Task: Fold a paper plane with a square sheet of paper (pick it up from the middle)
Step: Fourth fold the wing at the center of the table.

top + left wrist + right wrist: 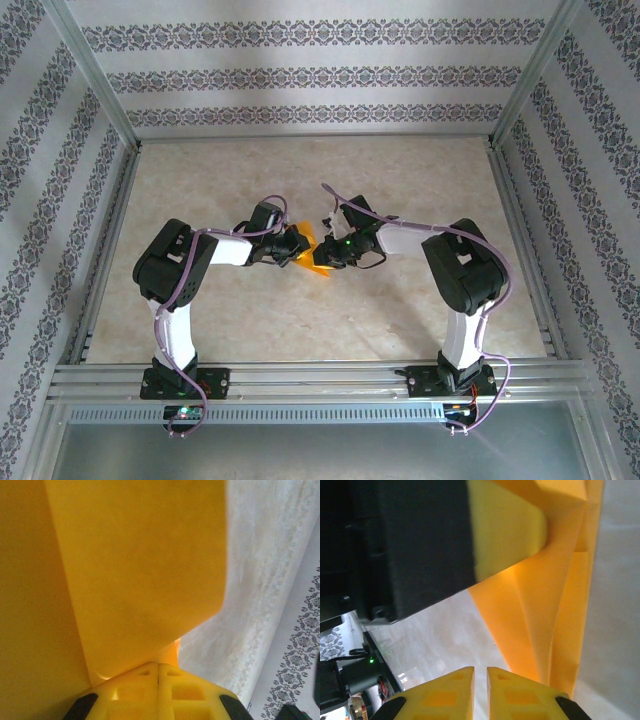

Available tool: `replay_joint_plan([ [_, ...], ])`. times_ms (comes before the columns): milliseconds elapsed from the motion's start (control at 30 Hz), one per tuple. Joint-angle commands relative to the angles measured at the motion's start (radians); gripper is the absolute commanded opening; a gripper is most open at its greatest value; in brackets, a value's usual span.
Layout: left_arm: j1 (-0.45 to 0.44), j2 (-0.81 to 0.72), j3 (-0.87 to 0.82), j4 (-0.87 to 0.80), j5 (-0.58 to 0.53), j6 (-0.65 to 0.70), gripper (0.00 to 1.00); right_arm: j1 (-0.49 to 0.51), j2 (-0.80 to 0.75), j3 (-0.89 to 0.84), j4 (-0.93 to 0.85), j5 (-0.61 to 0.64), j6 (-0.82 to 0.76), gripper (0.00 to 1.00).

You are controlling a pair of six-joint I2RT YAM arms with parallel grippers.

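The orange sheet of paper (313, 256) hangs folded and creased between my two grippers, above the middle of the table. My left gripper (297, 246) is shut on it; in the left wrist view the paper (135, 570) rises straight out of the closed jaws of the left gripper (159, 664). In the right wrist view the creased paper (545, 620) runs down the right side. My right gripper (480, 669) stands at the paper's right side, jaws a narrow slit apart with nothing between them. The left gripper's yellow fingers clamp the paper. I cannot tell whether this is the paper plane's shape.
The beige marbled table top (320, 310) lies under both arms. Aluminium rails (300, 375) run along the near edge and both sides. Patterned walls (320, 75) close the back and sides.
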Motion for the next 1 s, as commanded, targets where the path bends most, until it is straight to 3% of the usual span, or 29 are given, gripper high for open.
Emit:
replay_joint_plan([
  [0,0.008,0.045,-0.002,-0.087,-0.016,0.026,0.04,0.004,0.029,0.031,-0.011,0.032,0.006,0.15],
  [967,0.010,0.045,-0.013,-0.116,-0.041,0.003,0.04,-0.005,0.063,0.001,-0.082,0.103,-0.015,0.14],
])
